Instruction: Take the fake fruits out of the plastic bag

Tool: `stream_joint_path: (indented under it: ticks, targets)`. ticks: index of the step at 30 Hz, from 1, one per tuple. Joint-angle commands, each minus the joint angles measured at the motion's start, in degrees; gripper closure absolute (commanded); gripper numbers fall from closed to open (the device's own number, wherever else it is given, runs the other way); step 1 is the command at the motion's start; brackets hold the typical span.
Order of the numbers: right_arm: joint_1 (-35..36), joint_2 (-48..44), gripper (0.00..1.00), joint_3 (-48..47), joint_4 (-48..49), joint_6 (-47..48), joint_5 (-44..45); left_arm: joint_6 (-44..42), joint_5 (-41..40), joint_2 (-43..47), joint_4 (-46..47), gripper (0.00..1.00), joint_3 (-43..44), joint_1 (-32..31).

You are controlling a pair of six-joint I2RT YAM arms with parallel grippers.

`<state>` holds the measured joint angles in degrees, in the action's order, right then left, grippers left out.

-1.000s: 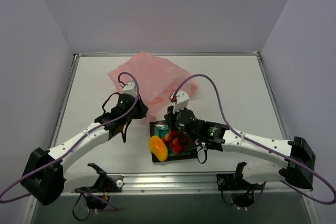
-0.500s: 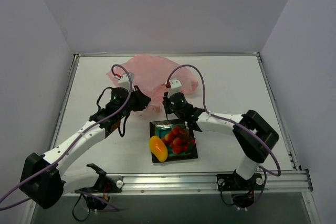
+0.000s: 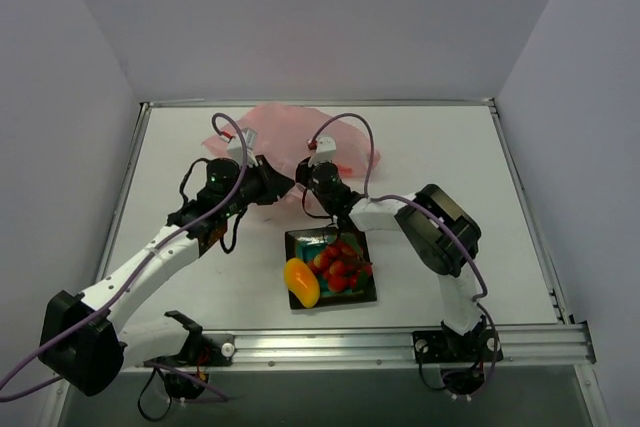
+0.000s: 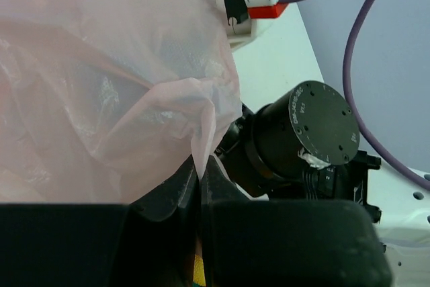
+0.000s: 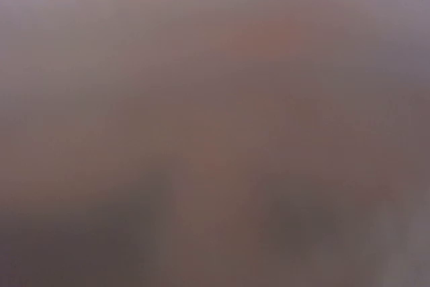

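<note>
pink plastic bag (image 3: 283, 132) at far side of counter (image 3: 450, 167), left gripper (image 4: 200, 174) clenched on bag's near edge, right gripper (image 3: 306, 190) against bag, grip can't tell, strawberries (image 3: 340, 265) in teal dish (image 3: 368, 293), mango (image 3: 302, 282) on its left rim

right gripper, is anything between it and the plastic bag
Nothing visible. The right gripper is at the near edge of the plastic bag, and its wrist view is a pink blur, as if film covers the lens. The left gripper pinches that edge beside it.
</note>
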<state>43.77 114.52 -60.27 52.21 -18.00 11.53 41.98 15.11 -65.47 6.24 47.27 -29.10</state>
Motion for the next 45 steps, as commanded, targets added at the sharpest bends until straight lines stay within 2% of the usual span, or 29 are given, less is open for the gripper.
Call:
stream_joint_path:
  ticks: [1,2,3,10,12,18,20,24,25,29,32,34,35,38,45]
  targets:
    - [-1.3,1.7,0.49,-6.4,3.9,0.9,2.0,-1.8,1.1,1.0,-1.8,0.98,2.9,0.8]
    - [-2.0,2.5,0.28,-7.3,3.4,0.9,2.2,-1.8,1.0,1.4,-2.5,0.98,2.6,0.9]
    - [-2.2,3.2,0.22,-8.4,2.3,1.0,2.4,-1.8,1.0,1.3,-2.8,0.98,2.2,1.1]
    - [-2.9,12.6,0.0,-20.0,-4.9,-0.1,11.8,-1.2,2.8,0.5,-3.9,0.98,0.1,1.6]
    - [-3.9,17.2,0.0,-26.9,-10.1,-2.7,11.2,-1.2,3.6,-0.3,-4.0,0.97,0.3,1.8]
    - [-4.7,27.3,0.0,-40.1,-14.7,-4.8,11.3,-1.5,4.1,-0.5,-5.3,0.98,0.3,2.6]
    - [-5.5,29.0,0.0,-43.4,-17.9,-6.3,12.2,-1.9,4.0,-0.5,-5.7,0.98,0.2,2.9]
    - [-7.3,31.0,0.01,-45.9,-18.3,-10.9,9.7,-1.7,4.5,-0.6,-5.7,0.98,-0.2,4.1]
    - [-7.4,31.5,0.02,-47.6,-18.5,-11.4,9.7,-1.6,4.8,-0.6,-5.4,0.98,-0.6,4.1]
    - [-8.8,34.5,0.16,-52.3,-18.2,-12.5,7.2,-1.2,5.0,0.1,-5.1,0.98,-1.8,4.5]
    - [-9.8,37.0,0.37,-55.4,-17.8,-14.4,3.9,-1.2,5.4,0.2,-5.4,0.98,-2.4,5.0]
    - [-10.8,36.4,0.51,-54.2,-15.0,-14.6,2.9,-1.2,5.4,0.3,-5.3,0.98,-2.6,5.4]
    - [-11.0,35.3,0.64,-52.5,-13.7,-14.6,3.1,-1.2,5.5,0.3,-5.4,0.98,-2.7,5.5]
    - [-11.9,29.5,0.76,-42.3,-4.5,-13.8,1.0,-1.3,5.4,-0.2,-5.4,0.98,-2.7,5.9]
    - [-12.2,13.0,0.8,-20.0,9.0,-11.4,-8.9,-0.3,4.7,-2.1,-2.9,0.98,-3.1,6.3]
